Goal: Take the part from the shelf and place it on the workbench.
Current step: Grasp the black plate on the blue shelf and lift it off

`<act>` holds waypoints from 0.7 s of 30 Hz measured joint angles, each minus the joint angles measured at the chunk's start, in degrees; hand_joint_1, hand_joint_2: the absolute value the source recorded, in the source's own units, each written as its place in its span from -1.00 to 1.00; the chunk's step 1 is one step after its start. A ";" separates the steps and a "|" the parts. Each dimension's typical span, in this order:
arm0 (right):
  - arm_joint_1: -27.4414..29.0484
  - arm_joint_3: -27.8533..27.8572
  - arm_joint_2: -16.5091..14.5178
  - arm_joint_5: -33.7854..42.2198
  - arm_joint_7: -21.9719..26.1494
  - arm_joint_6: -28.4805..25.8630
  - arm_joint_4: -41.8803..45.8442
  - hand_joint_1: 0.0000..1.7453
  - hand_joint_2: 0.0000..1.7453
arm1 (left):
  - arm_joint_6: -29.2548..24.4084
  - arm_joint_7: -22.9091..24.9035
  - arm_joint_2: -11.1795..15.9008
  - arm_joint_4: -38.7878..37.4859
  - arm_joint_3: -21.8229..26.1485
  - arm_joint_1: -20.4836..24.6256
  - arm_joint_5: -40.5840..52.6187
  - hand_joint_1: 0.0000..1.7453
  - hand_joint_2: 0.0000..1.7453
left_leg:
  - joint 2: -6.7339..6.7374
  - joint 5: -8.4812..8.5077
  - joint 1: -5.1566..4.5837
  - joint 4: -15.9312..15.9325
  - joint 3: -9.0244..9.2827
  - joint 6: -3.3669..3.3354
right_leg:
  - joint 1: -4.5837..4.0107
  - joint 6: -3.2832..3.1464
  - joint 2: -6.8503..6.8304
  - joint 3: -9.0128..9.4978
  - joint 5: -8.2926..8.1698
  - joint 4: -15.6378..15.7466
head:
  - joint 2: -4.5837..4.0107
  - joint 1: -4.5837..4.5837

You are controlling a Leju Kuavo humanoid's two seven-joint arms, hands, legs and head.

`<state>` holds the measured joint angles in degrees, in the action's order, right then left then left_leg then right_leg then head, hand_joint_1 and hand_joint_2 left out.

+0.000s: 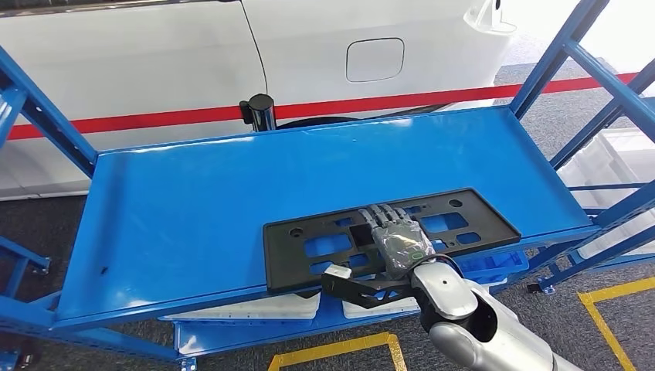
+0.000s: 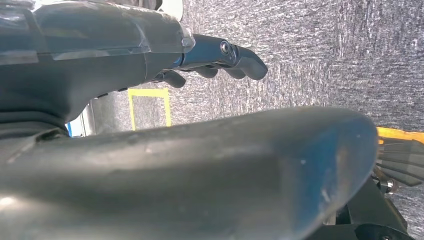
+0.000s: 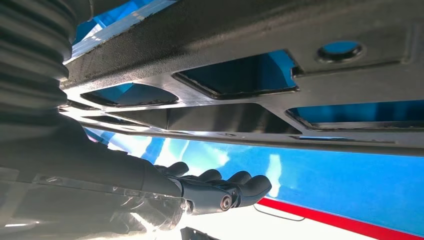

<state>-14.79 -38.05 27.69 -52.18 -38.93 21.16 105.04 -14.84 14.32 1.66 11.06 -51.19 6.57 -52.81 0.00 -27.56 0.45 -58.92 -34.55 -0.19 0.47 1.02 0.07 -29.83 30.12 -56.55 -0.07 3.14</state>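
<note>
The part (image 1: 309,247) is a flat black rectangular bracket with cut-outs. It lies near the front edge of the blue shelf (image 1: 193,201). My right hand (image 1: 398,236) reaches over its middle from the front, fingers stretched out flat across the top. In the right wrist view the fingers (image 3: 220,190) stand a little off the part (image 3: 300,95), with the blue shelf (image 3: 340,185) showing between them. The thumb is hidden, and I see no grip on the part. My left hand (image 2: 150,150) hangs over grey carpet, fingers (image 2: 240,57) loosely bent around nothing.
A white car (image 1: 309,46) with a red barrier belt in front of it stands just behind the shelf, with a black post (image 1: 261,112) at the shelf's back edge. Blue uprights (image 1: 552,58) frame both ends. A lower shelf holds white items (image 1: 255,309). Yellow floor tape (image 1: 618,294) marks the carpet.
</note>
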 joint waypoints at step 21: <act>0.00 0.04 -0.20 0.13 0.00 0.02 0.00 -0.37 1.00 | 0.00 -0.01 0.00 0.00 0.00 0.00 -0.07 -1.00 -1.00 | -0.03 0.00 0.00 0.00 0.00 0.00 | 0.00 0.00 0.00 0.00 0.00 0.00 | 0.00 -0.01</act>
<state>-14.79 -38.01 27.49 -52.06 -38.93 21.18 105.04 -14.84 14.31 1.66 11.06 -51.19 6.57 -52.88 -0.03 -27.56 0.45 -58.92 -34.55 -0.19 0.47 1.02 0.07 -29.83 30.12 -56.55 -0.07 3.13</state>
